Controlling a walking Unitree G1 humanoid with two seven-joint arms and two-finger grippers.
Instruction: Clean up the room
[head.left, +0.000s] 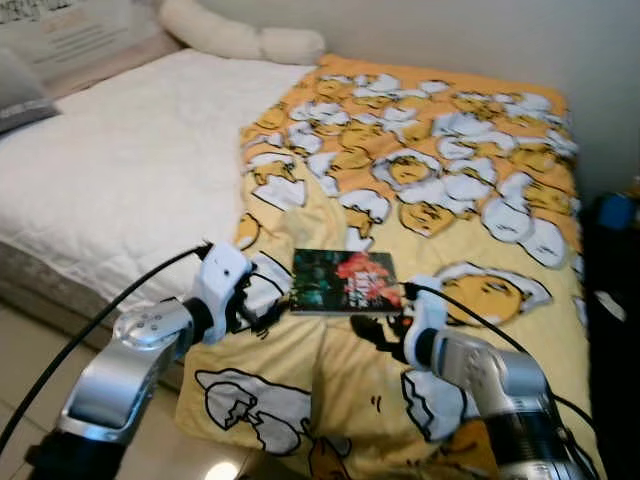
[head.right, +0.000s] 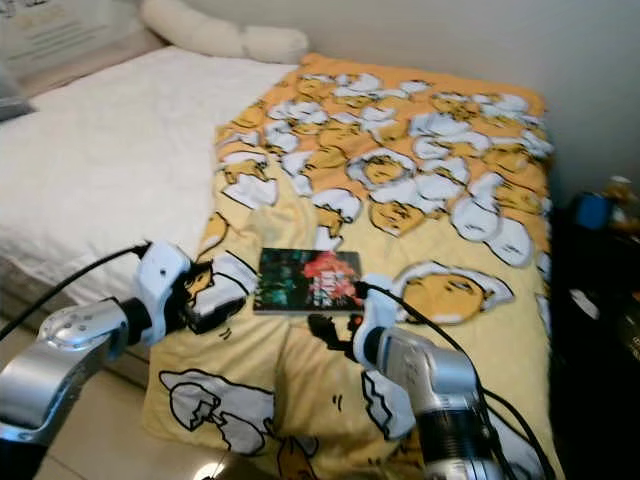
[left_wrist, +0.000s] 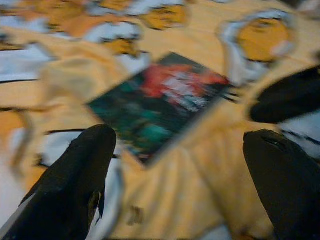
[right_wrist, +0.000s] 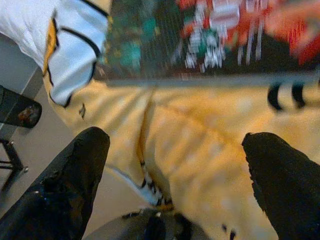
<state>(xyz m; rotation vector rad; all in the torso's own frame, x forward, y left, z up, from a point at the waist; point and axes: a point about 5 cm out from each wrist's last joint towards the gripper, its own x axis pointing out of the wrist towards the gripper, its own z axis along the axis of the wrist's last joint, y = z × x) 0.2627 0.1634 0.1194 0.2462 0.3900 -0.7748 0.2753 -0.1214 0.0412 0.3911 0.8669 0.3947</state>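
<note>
A thin book (head.left: 345, 281) lies flat on the yellow blanket (head.left: 500, 150) near the bed's foot edge. The left gripper (head.left: 262, 315) and right gripper (head.left: 375, 325) flank it, fingers spread open. It looks light and stiff; pinch an edge.

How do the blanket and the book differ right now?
The blanket is large, yellow with white cartoon prints, soft and creased; the book is small, dark green with red, flat and rigid. The blanket drapes over the bed's edge; the book lies on top of it. Both sit on the bed.
</note>
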